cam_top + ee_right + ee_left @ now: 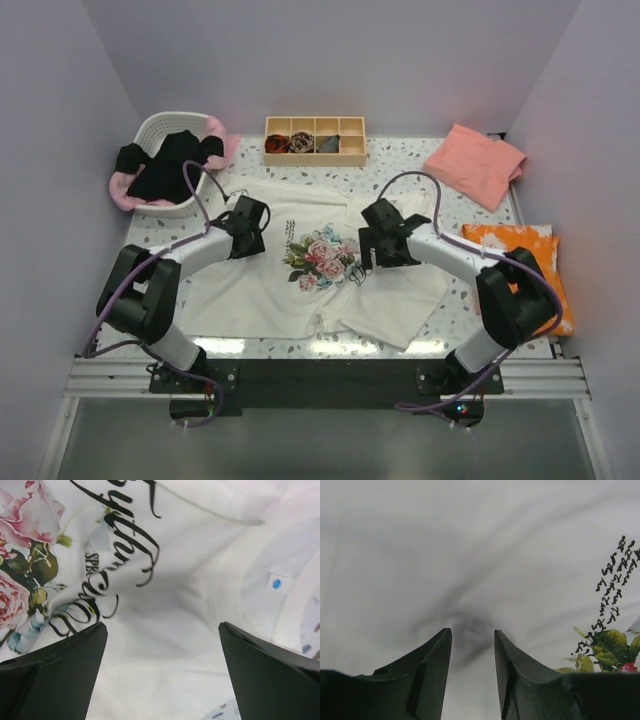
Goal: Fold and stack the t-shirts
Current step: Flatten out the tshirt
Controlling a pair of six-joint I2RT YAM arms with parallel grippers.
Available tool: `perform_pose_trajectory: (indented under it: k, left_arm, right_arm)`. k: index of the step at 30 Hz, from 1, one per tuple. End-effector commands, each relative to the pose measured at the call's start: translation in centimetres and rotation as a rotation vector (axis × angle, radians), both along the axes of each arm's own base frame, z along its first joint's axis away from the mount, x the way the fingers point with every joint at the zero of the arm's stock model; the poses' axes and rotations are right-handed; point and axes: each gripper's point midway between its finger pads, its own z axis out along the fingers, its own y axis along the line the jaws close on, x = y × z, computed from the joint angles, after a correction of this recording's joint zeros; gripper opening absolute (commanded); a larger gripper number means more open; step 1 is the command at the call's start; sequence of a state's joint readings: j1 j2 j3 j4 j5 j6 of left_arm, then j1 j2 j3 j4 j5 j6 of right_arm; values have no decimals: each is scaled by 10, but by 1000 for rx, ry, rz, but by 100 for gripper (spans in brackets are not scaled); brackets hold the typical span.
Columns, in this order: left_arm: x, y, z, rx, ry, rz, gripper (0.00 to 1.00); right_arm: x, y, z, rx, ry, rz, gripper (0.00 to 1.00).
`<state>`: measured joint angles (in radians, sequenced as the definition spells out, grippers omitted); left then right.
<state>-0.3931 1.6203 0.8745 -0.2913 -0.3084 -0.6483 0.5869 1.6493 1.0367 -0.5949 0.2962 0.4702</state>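
Right tool spread wide at 3 o'clock of the rose-print t-shirt; left tool narrowly parted at 9 o'clock.

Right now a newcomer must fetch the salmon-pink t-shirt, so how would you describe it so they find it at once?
Look to the far right corner of the table, right of the wooden divided tray. The salmon-pink t-shirt lies there loosely folded, by itself. Unlike the orange cloth nearer along the right edge, it is plain, with no white pattern.
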Motion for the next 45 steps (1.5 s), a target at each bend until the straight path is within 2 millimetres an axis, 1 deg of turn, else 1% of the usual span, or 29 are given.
perform_pose_trajectory:
  k: [1, 2, 3, 4, 5, 6, 7, 8, 10, 11, 13, 14, 16, 17, 18, 22, 23, 25, 26, 28, 30, 31, 33, 34, 36, 41, 42, 44, 45]
  left_arm:
    - [-3, 42, 29, 124, -56, 143, 45]
    - [-2, 44, 33, 121, -64, 148, 45]
    - [0, 43, 38, 119, -73, 142, 45]
    - [1, 40, 44, 105, -88, 132, 44]
    - [2, 32, 47, 69, -95, 105, 43]
    - [5, 27, 52, 46, -111, 81, 41]
    - [8, 20, 61, 16, -143, 62, 41]
    - [8, 11, 65, -18, -150, 31, 41]
    - [7, 2, 75, -47, -176, 1, 40]
    - [6, -2, 77, -56, -183, -15, 40]
    - [2, -7, 80, -64, -192, -34, 40]
    - [0, -7, 81, -66, -192, -40, 40]
    - [-5, -8, 82, -73, -200, -48, 40]
    - [-9, -7, 79, -73, -196, -47, 40]
    - [-11, -7, 82, -80, -208, -49, 40]
    - [-17, -5, 80, -87, -212, -53, 40]
    - [-19, -5, 77, -84, -206, -53, 40]
    - [-20, -4, 79, -87, -212, -53, 40]
    - [-21, -3, 77, -82, -209, -55, 40]
    - [-19, -4, 79, -83, -223, -55, 40]
    - [-17, -3, 78, -76, -224, -57, 40]
    - [-17, -3, 77, -74, -221, -58, 40]
    - [-15, -4, 76, -72, -219, -61, 40]
    - [-16, -4, 74, -69, -213, -63, 40]
    - [-14, -5, 72, -67, -212, -64, 40]
    - [-14, -3, 67, -49, -196, -63, 41]
    - [-15, -2, 65, -45, -190, -62, 41]
    - [-15, -2, 62, -41, -182, -62, 41]
    - [-16, -2, 61, -40, -179, -64, 41]
  right_arm:
    - [-13, -27, 44, -22, -106, -16, 99]
    - [-20, -24, 46, 7, -95, 19, 99]
    - [-32, -21, 44, 38, -70, 48, 99]
    - [-47, -7, 47, 122, -31, 109, 99]
    - [-58, 2, 47, 157, -8, 155, 99]
    - [-75, 6, 39, 186, 40, 196, 97]
    - [-89, 13, 41, 222, 63, 235, 96]
    - [-107, 23, 39, 218, 82, 297, 96]
    - [-125, 35, 46, 225, 67, 372, 95]
    - [-140, 47, 49, 221, 64, 437, 94]
    - [-152, 53, 50, 217, 73, 447, 94]
    - [-160, 57, 49, 207, 68, 484, 94]
    - [-167, 60, 47, 195, 59, 492, 93]
    - [-173, 60, 43, 177, 61, 511, 93]
    - [-176, 60, 40, 170, 68, 507, 93]
    - [-187, 65, 27, 97, 82, 545, 93]
    - [-186, 65, 20, 63, 90, 546, 93]
    - [-183, 67, 17, 29, 82, 545, 94]
    - [-182, 66, 11, -2, 92, 542, 94]
    - [-174, 66, 10, -38, 66, 536, 95]
    - [-166, 61, 5, -103, 48, 518, 96]
    - [-161, 65, 8, -111, 32, 512, 96]
    - [-158, 63, 3, -153, 39, 510, 95]
    - [-154, 65, 4, -166, 26, 510, 95]
    - [-152, 65, 1, -193, 35, 517, 84]
    - [-156, 65, -5, -225, 84, 530, 67]
    - [-156, 65, -4, -224, 86, 531, 56]
    - [-158, 63, 0, -212, 91, 530, 42]
    - [-159, 64, 2, -201, 93, 535, 31]
